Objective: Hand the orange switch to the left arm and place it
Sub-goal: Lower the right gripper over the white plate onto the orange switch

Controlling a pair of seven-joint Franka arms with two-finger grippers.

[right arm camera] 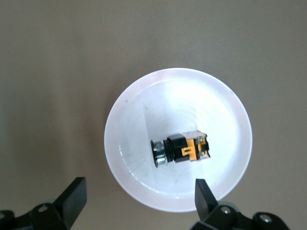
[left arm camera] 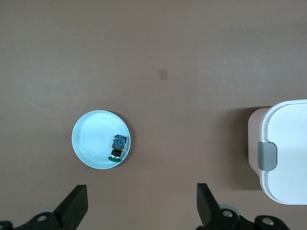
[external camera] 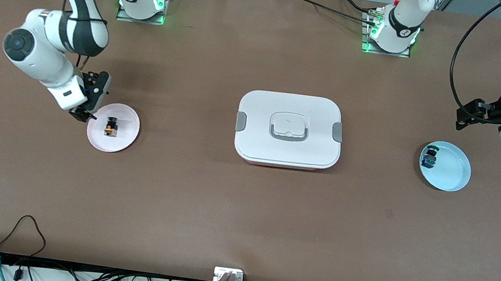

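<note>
The orange switch point(external camera: 111, 128) lies on its side in the pink plate point(external camera: 126, 137) toward the right arm's end of the table; it also shows in the right wrist view point(right arm camera: 183, 148) on that plate point(right arm camera: 225, 120). My right gripper point(external camera: 90, 102) hangs open and empty over the plate's rim, beside the switch and not touching it; it also shows in its wrist view point(right arm camera: 140, 200). The white lidded box point(external camera: 288, 129) stands at the table's middle. My left gripper point(external camera: 466, 114) is open and empty, up above the table near the blue plate point(external camera: 452, 173); it also shows in its wrist view point(left arm camera: 142, 204).
A small black switch with blue-green parts point(external camera: 429, 156) lies in the blue plate; the left wrist view shows that switch point(left arm camera: 118, 146), the blue plate point(left arm camera: 91, 139) and a corner of the box point(left arm camera: 288, 153). Cables hang along the table's edge nearest the front camera.
</note>
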